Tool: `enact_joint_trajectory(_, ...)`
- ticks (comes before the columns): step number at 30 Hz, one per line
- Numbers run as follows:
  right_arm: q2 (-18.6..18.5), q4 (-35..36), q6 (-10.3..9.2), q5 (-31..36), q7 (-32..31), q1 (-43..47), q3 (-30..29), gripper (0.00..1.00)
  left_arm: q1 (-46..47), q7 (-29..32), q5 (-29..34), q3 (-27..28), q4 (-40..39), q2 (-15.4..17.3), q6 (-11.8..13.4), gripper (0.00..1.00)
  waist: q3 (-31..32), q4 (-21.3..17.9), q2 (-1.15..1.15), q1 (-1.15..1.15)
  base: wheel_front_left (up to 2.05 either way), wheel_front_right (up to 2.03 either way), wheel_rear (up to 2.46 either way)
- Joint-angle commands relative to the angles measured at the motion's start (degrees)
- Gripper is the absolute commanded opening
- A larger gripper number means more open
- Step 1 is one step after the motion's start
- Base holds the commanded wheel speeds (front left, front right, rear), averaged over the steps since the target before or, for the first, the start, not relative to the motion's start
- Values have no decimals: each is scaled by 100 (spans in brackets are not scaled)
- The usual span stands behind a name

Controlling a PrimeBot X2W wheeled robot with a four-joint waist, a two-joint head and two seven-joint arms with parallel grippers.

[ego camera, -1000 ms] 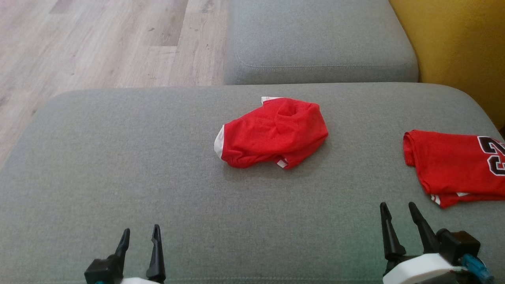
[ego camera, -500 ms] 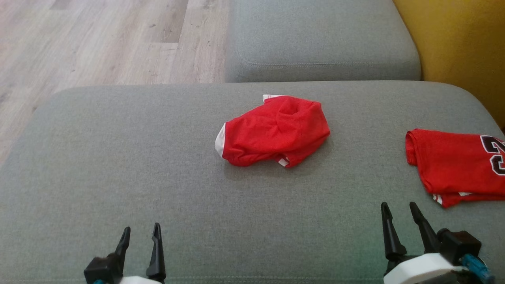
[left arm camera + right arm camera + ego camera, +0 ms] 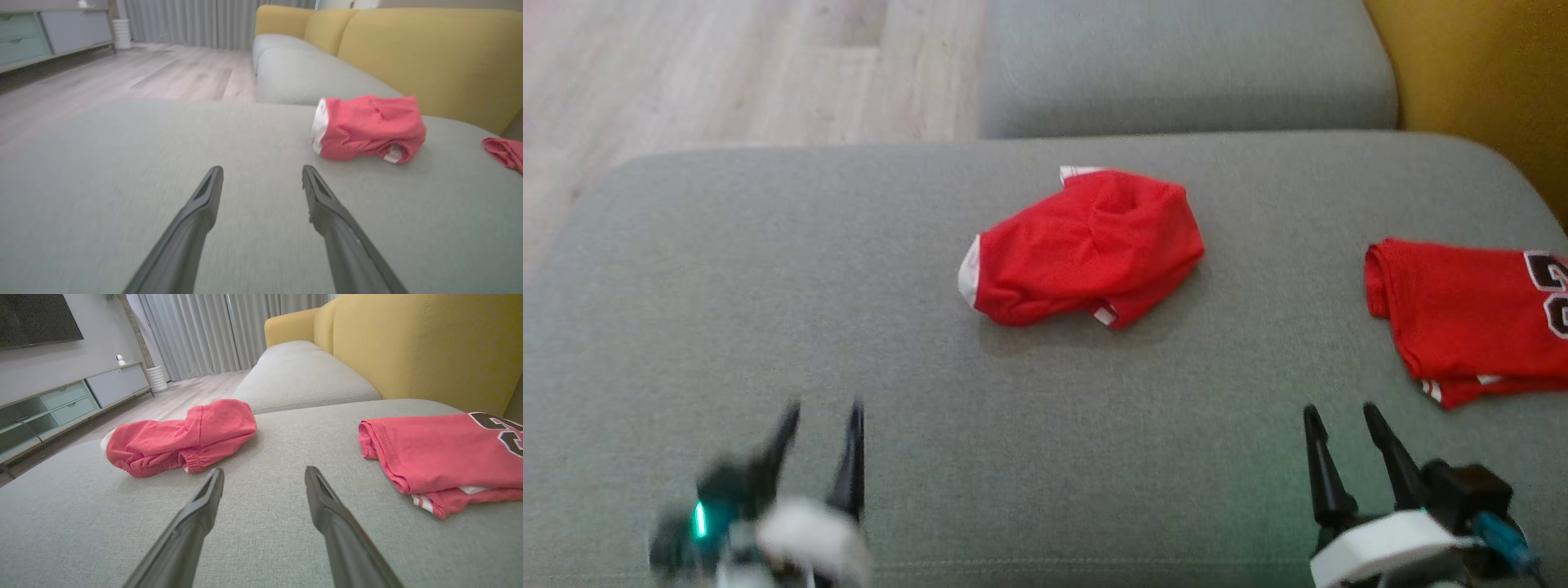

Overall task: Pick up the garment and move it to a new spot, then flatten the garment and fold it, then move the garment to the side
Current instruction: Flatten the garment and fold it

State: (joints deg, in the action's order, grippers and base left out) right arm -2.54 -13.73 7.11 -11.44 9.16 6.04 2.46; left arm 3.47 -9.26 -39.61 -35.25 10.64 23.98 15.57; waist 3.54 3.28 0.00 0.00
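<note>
A crumpled red garment (image 3: pixel 1086 249) with white trim lies bunched in the middle of the grey sofa cushion (image 3: pixel 768 310); the left wrist view has the garment (image 3: pixel 367 126) ahead to the right, the right wrist view has the garment (image 3: pixel 179 437) ahead to the left. My left gripper (image 3: pixel 823 416) is open and empty over the cushion's near left, blurred by motion; the same left gripper (image 3: pixel 261 173) shows spread fingers. My right gripper (image 3: pixel 1337 416) is open and empty at the near right; its own view shows the right gripper (image 3: pixel 264 473) well short of the cloth.
A folded red jersey (image 3: pixel 1470 318) with black numerals lies at the cushion's right edge; the jersey (image 3: pixel 445 453) sits just right of my right fingers. A second grey cushion (image 3: pixel 1176 65) lies beyond, a yellow backrest (image 3: pixel 1486 73) at right, wooden floor (image 3: pixel 711 73) at left.
The head camera has tipped, shifting the whole picture up a little. My left gripper has risen forward and is blurred with motion. The right gripper and both garments stay put.
</note>
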Motion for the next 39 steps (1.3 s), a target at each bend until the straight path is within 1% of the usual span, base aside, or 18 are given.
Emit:
enact_joint_trajectory(1, -33, 244, 37, 77, -19, -419, 169, 100, 961, 119, 133, 236, -238, 246, -117, 100, -159, -119, 0, 0, 0, 0, 0)
enact_joint_trajectory(6, -33, 382, 37, 142, -102, -655, 303, 100, 2502, 1002, 264, 176, -83, 553, -654, 100, -564, -419, 0, 0, 0, 0, 0)
enact_joint_trajectory(9, -33, 444, 37, 135, -101, -836, 412, 100, 3297, 1579, 76, 171, 217, 512, -1001, 100, -863, -646, 0, 0, 0, 0, 0)
enact_joint_trajectory(10, -33, 444, 37, 135, -101, -836, 412, 100, 3297, 1579, 76, 171, 217, 512, -1001, 100, -863, -646, 0, 0, 0, 0, 0)
enact_joint_trajectory(13, -33, 475, 37, 97, -78, -1029, 546, 100, 3929, 2058, -40, 135, 709, 454, -1239, 100, -1176, -911, 0, 0, 0, 0, 0)
enact_joint_trajectory(16, -33, 456, 37, 43, -13, -1237, 659, 100, 4400, 2426, -29, 27, 1277, 415, -1414, 100, -1467, -1177, 0, 0, 0, 0, 0)
enact_joint_trajectory(18, -33, 424, 37, 10, 40, -1366, 734, 100, 4608, 2619, -76, -10, 1634, 370, -1515, 100, -1641, -1351, 0, 0, 0, 0, 0)
enact_joint_trajectory(25, -33, 281, 37, -131, 227, -1716, 939, 100, 4995, 2886, -254, -30, 2577, 307, -1848, 100, -2079, -1854, 0, 0, 0, 0, 0)
enact_joint_trajectory(29, -33, 165, 37, -191, 312, -1768, 1008, 100, 5064, 2996, -322, -93, 2879, 289, -1998, 100, -2160, -2007, 0, 0, 0, 0, 0)
enact_joint_trajectory(33, -33, 67, 37, -220, 374, -1794, 1027, 100, 5142, 3065, -393, -137, 3069, 234, -2088, 100, -2162, -2077, 0, 0, 0, 0, 0)
enact_joint_trajectory(34, -33, 22, 37, -228, 396, -1804, 1028, 100, 5156, 3118, -468, -157, 3129, 162, -2132, 82, -2138, -2090, 0, 0, 0, 0, 0)
enact_joint_trajectory(35, -33, 2, 37, -234, 406, -1809, 1029, 100, 5162, 3129, -477, -181, 3150, 137, -2147, 47, -2124, -2094, 0, 0, 0, 0, 0)
enact_joint_trajectory(36, -33, -18, 37, -241, 416, -1812, 1030, 100, 5162, 3151, -476, -218, 3175, 120, -2163, 22, -2105, -2095, 0, 0, 0, 0, 0)
enact_joint_trajectory(37, -33, -34, 37, -249, 426, -1815, 1035, 100, 5159, 3160, -477, -249, 3197, 108, -2178, 0, -2084, -2097, 0, 0, 0, 0, 0)
enact_joint_trajectory(39, -33, -61, 37, -262, 441, -1821, 1046, 100, 5164, 3093, -437, -310, 3218, 111, -2202, 0, -2043, -2100, 0, 0, 0, 0, 0)
